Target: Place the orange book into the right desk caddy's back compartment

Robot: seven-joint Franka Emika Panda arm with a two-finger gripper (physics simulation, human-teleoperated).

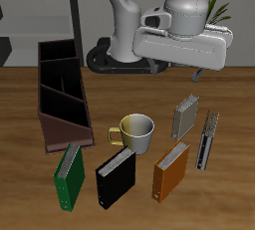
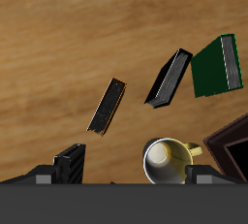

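Jaws apart and empty, as far as the wrist view shows, the gripper (image 1: 199,75) hangs above the table. The right desk caddy (image 1: 60,90) lies well off to one side of the jaws, then come a green book (image 1: 68,176), a black book (image 1: 115,177) and a mug (image 1: 134,131). The orange book (image 1: 170,169) stands a short way off from the jaws, nearer the table's front edge. It looks thin, stiff and light; likely best pinched across both covers at mid top edge, since it may tip easily
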